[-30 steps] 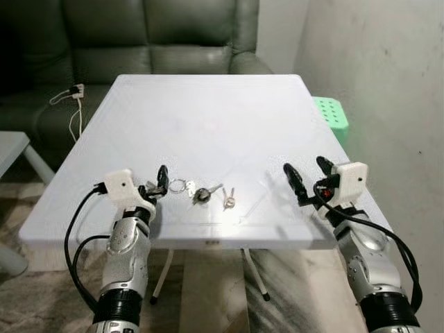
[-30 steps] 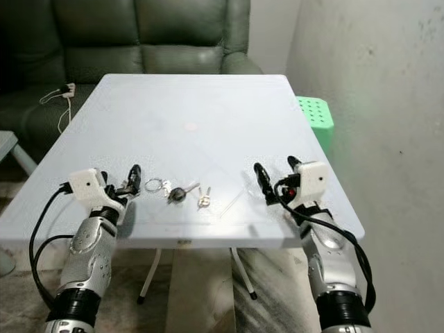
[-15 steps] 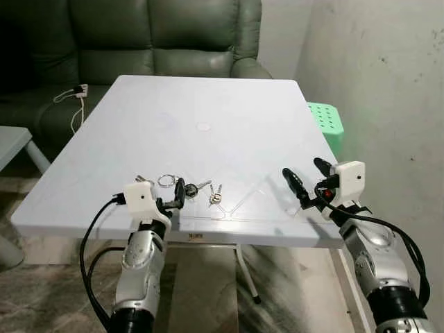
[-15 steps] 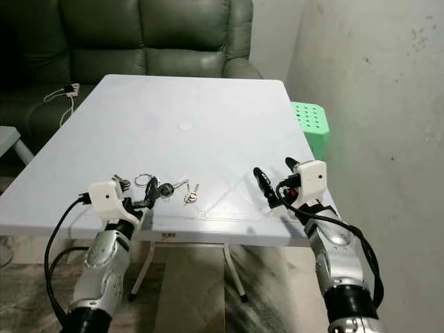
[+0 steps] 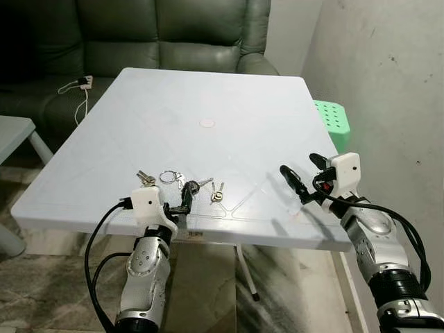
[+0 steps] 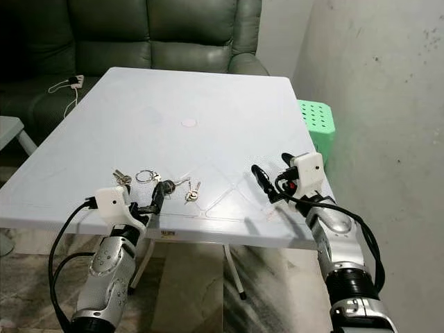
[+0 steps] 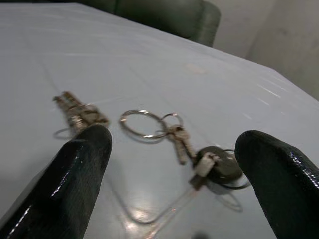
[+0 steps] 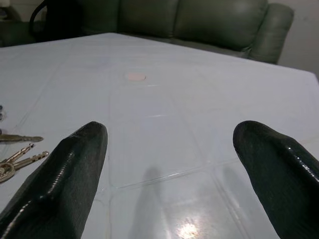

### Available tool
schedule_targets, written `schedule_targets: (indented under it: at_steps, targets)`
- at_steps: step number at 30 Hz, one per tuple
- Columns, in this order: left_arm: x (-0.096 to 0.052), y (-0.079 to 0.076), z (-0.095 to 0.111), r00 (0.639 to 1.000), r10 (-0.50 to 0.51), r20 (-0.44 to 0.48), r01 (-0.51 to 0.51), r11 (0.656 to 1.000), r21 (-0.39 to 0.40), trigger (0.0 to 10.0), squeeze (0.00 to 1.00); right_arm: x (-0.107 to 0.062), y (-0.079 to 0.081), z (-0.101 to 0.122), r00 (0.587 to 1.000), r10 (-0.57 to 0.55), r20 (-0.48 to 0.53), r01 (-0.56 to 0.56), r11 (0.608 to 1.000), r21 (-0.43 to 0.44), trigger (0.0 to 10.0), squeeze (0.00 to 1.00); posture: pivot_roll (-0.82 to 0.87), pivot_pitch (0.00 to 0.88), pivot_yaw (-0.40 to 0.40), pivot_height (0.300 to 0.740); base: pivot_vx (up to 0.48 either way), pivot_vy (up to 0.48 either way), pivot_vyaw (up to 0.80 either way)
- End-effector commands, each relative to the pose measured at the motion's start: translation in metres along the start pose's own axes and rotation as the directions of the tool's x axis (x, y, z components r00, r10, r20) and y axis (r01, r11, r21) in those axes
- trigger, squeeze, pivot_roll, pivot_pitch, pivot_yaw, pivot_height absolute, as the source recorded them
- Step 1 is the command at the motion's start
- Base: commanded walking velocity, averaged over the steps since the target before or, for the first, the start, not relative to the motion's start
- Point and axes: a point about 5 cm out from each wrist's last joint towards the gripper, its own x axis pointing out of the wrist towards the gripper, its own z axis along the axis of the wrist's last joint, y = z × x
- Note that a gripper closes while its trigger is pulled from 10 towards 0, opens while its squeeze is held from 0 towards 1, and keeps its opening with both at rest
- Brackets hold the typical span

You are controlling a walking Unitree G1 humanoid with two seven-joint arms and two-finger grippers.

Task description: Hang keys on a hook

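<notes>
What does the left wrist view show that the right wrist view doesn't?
Left wrist view: the key ring linked to a black-headed key, and a small key bunch beside it, all lying on the table ahead of the open left tool.

Right wrist view: a pair of keys at the picture's edge, well off to one side of the open right tool, with bare tabletop ahead.

Both: the white table, its round mark, and the green sofa behind.
</notes>
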Motion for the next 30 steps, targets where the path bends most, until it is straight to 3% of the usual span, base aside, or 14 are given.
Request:
schedule_targets:
  at_steps: [1,6,30]
  targets:
    - [-0.0005,-0.0050,0.0017,1.000,0.000,0.005,0.000,1.000,-0.022,10.0,0.00,0.0000,-0.0025,0.0025,1.000,0.003,0.004,-0.003,1.000,-0.018,10.0,0.00,0.02,0.002,-0.098,0.740,0.000,0.000,0.00]
    - [0.0005,-0.0044,0.0032,1.000,0.003,0.008,-0.003,0.999,-0.033,10.0,0.00,-0.0037,-0.0004,-0.0016,1.000,0.001,0.000,-0.001,1.000,-0.008,10.0,0.00,0.02,0.003,-0.098,0.740,0.000,0.000,0.00]
    - [0.0003,-0.0047,0.0016,1.000,0.016,-0.001,-0.016,0.998,-0.064,10.0,0.00,-0.0062,0.0033,-0.0034,1.000,0.022,0.000,-0.022,1.000,0.005,10.0,0.00,0.01,0.010,-0.107,0.740,0.000,0.455,0.00]
